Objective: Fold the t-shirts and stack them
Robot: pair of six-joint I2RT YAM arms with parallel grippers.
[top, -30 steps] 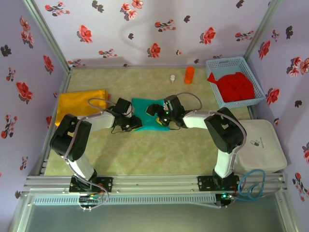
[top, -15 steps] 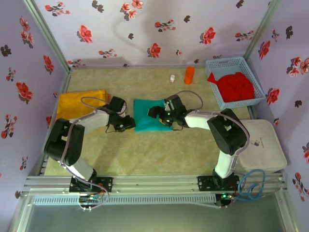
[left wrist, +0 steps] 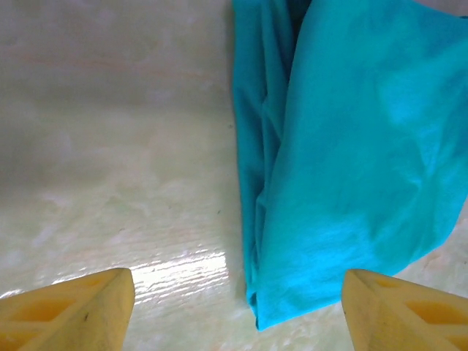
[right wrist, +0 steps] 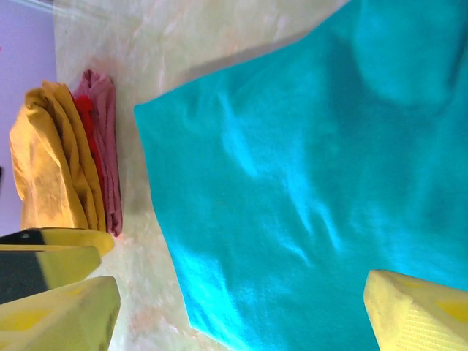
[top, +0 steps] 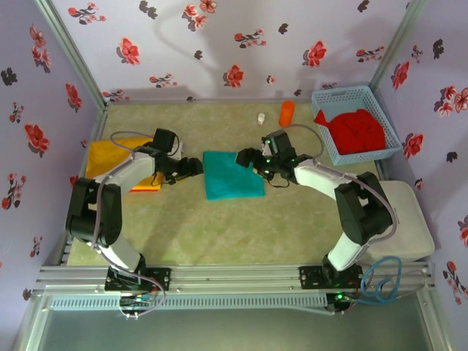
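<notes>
I see the folded teal t-shirt (top: 232,175) mid-frame, my left gripper (top: 193,167) and right gripper (top: 246,156) flanking it, both spread wide and empty.

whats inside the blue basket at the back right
Bunched red cloth fills the basket, one corner poking over its left rim. How many shirts it is, and anything beneath, is covered.

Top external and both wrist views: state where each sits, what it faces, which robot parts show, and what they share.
Top external: above and behind the bases, looking down at the table; both arms, left gripper and right gripper show.
Left wrist: on the left arm, facing the teal t-shirt; its yellow fingers show.
Right wrist: on the right arm, facing the teal t-shirt and yellow-orange t-shirt; its fingers show.
Shared: the teal t-shirt.
</notes>
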